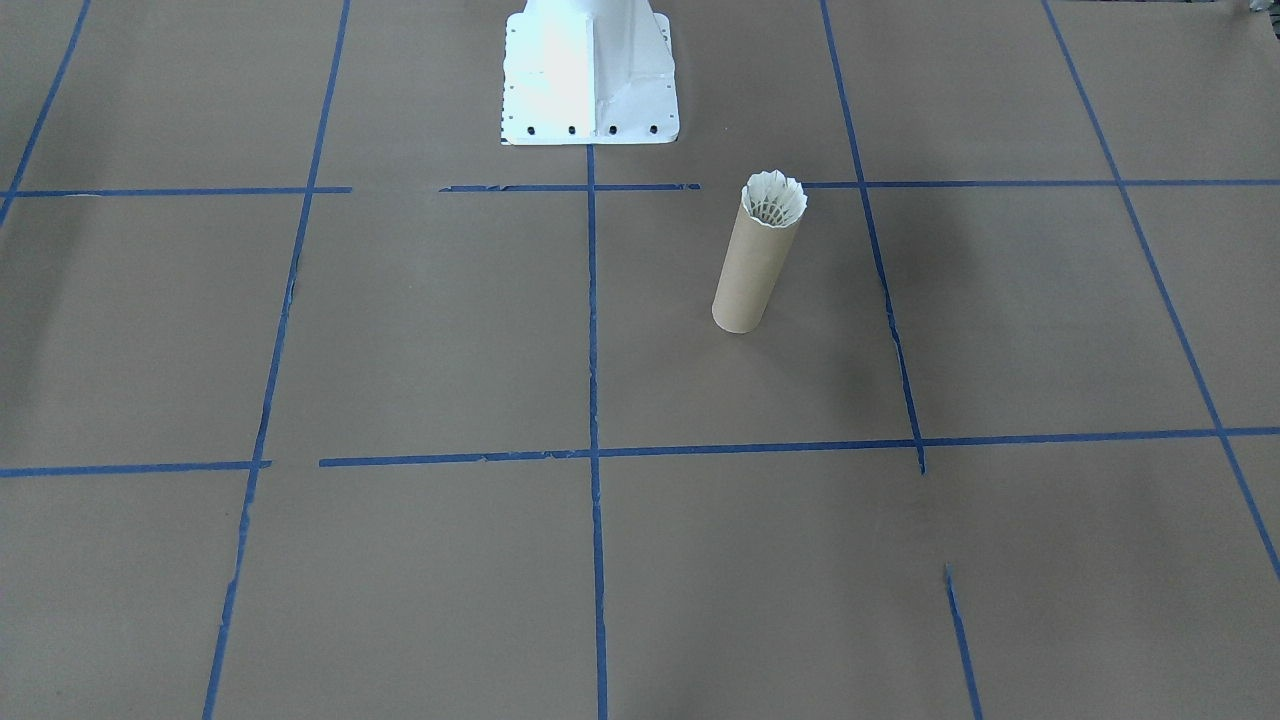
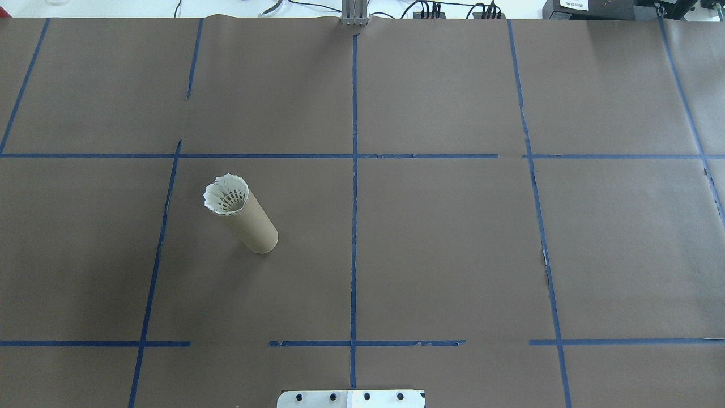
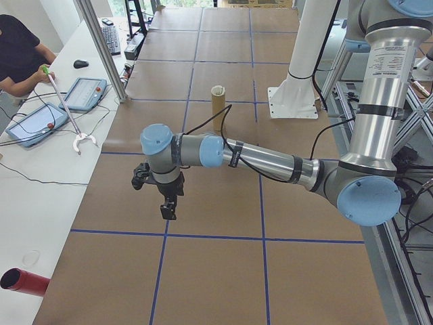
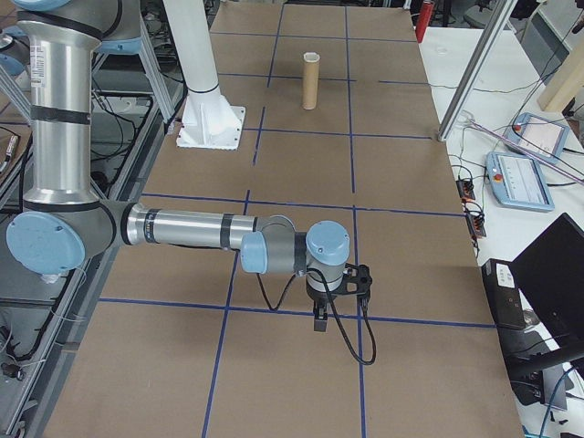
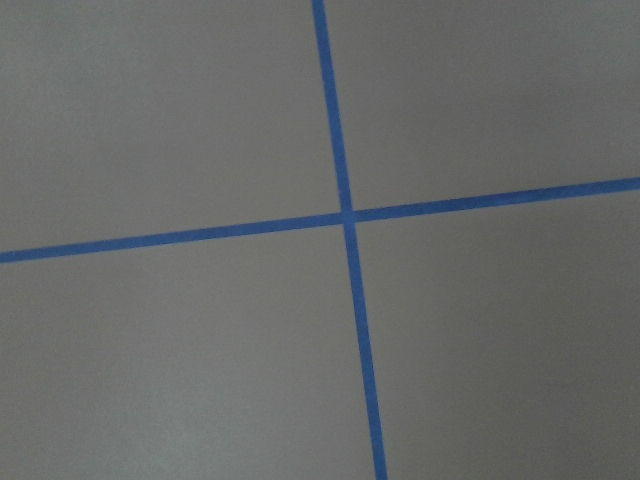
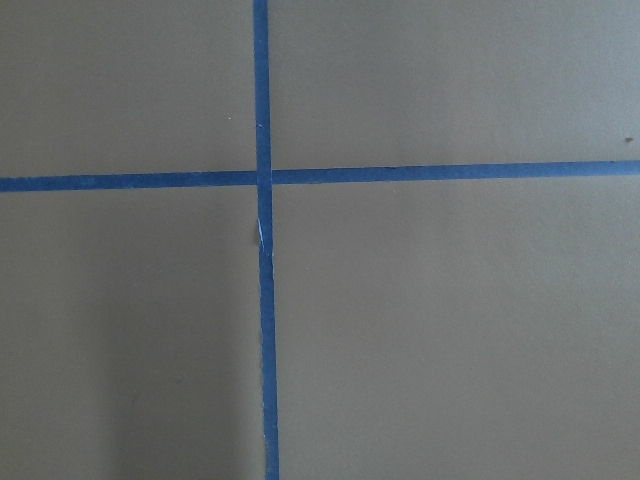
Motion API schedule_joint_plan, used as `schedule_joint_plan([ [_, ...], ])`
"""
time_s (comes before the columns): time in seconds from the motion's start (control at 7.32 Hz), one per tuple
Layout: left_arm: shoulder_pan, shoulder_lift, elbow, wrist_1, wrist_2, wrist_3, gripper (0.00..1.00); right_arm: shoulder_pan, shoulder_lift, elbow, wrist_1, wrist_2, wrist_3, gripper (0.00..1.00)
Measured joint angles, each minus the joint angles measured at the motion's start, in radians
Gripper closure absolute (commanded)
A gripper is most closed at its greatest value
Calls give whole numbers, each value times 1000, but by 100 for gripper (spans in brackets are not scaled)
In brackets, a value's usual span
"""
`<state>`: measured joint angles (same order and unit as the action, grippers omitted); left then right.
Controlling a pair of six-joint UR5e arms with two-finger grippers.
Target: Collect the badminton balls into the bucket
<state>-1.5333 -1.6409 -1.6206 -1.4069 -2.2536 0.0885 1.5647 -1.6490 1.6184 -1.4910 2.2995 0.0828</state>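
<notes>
While both arms hang out over the ends of the table, the brown cardboard tube (image 2: 252, 222) stands upright on the paper-covered table (image 2: 453, 255), on the robot's left half, not far from the white robot base (image 1: 588, 75). One white feather shuttlecock (image 2: 226, 194) sits in its open top, cork down, the feather skirt flaring just above the rim. From the left-end view, the left gripper (image 3: 164, 203) hangs near the table's left end, well apart from the tube, with nothing visible in it; I cannot tell how its jaws stand. At the opposite end the right gripper (image 4: 321, 315) points down over a blue tape line (image 4: 301, 313); its jaws I cannot judge either. A person (image 3: 17, 57) sits at the side bench beside tablets (image 3: 37, 125).
</notes>
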Motion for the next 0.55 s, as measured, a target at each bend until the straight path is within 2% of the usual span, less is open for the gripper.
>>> schedule_joint_plan([
  [0.27, -7, 29, 77, -79, -30, -1, 0, 0, 0, 0, 0, 0, 0, 0],
  [0.55, -8, 56, 84, -109, -75, -8, 0, 0, 0, 0, 0, 0, 0, 0],
])
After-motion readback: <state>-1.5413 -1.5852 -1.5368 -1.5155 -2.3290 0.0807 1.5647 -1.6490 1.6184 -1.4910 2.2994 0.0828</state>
